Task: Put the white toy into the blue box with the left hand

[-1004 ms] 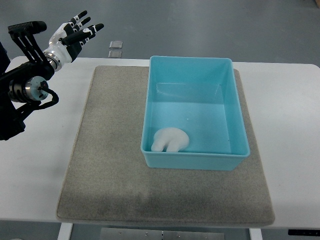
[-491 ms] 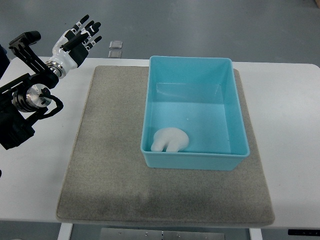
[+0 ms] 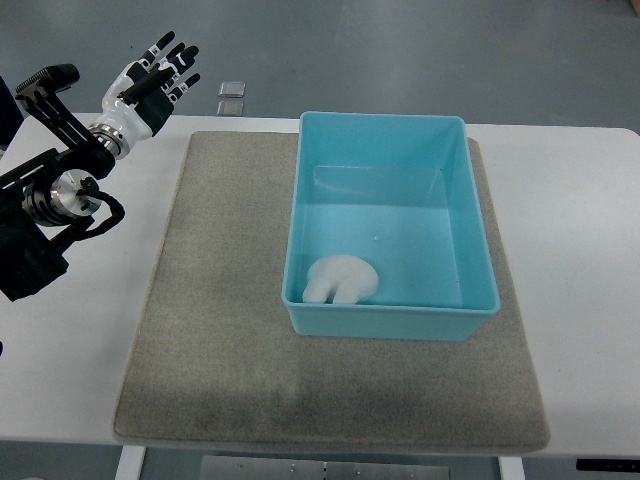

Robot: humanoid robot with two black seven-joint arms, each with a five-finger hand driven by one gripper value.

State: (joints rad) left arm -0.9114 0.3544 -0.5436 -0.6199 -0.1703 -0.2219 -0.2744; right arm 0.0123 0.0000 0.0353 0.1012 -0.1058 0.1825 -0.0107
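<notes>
Your white toy (image 3: 341, 279) already lies inside the blue box (image 3: 388, 128), in the lower left corner of its floor, close against the near wall and the left wall. The box sits on the grey mat (image 3: 220, 300) on the white worktop (image 3: 570, 220), towards the right of centre in the frame.

Your left hand (image 3: 148, 80) is in the upper left of the frame, well apart from the box, above the worktop's far left edge. Its fingers (image 3: 172, 55) are spread and straight and hold nothing. The right hand is not in view.

Judged from this, the placing looks done, so the risks now come from any further motion. If you sweep the arm back across the frame at a low height, the forearm hardware could catch the box's left wall and shove it along the mat. Reaching in again could knock the toy about. Two small squares (image 3: 231, 98) lie past the mat's upper edge, near the hand; a careless swing could scatter them.
</notes>
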